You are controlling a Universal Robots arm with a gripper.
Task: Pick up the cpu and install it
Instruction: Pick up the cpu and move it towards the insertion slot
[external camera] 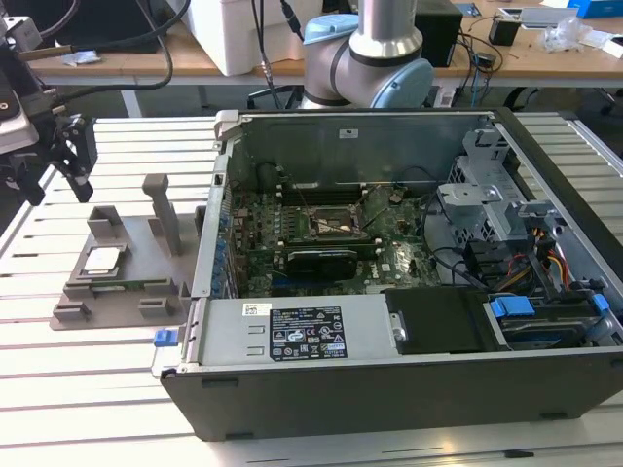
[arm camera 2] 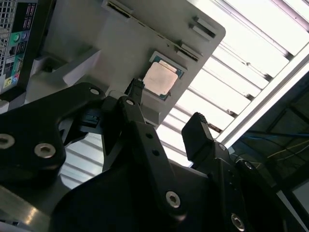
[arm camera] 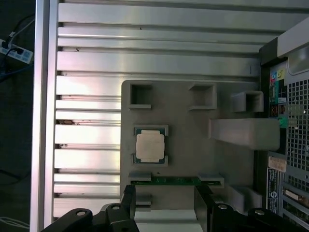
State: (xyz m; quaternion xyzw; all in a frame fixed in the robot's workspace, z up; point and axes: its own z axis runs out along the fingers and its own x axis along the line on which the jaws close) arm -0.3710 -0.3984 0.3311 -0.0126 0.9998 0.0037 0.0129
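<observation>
The tool (arm camera: 165, 195) hangs above the grey plastic tray (arm camera: 193, 145). Its two dark fingers (arm camera: 128, 195) are spread wide and nothing is held between them. In both wrist views they touch neither the tray nor the chip.

The cpu (arm camera: 150, 146) lies flat in its square recess in the tray, silvery top up, with a thin dark green-blue rim around it. In the second wrist view the cpu (arm camera 2: 161, 79) sits just beyond the fingertips, clear of them.

A narrow green circuit strip (arm camera: 169, 181) lies along the tray's edge, between the cpu and the tool's fingers.

In the exterior view the tray stands on the slatted metal worktop (external camera: 78, 389), at the exterior view's left. Just beside it is the open computer case (external camera: 389, 389). An upright post (external camera: 161, 209) rises from the tray's far side.

Inside the case, the dark metal-framed socket (external camera: 336, 226) on the green motherboard is well apart from the cpu.
</observation>
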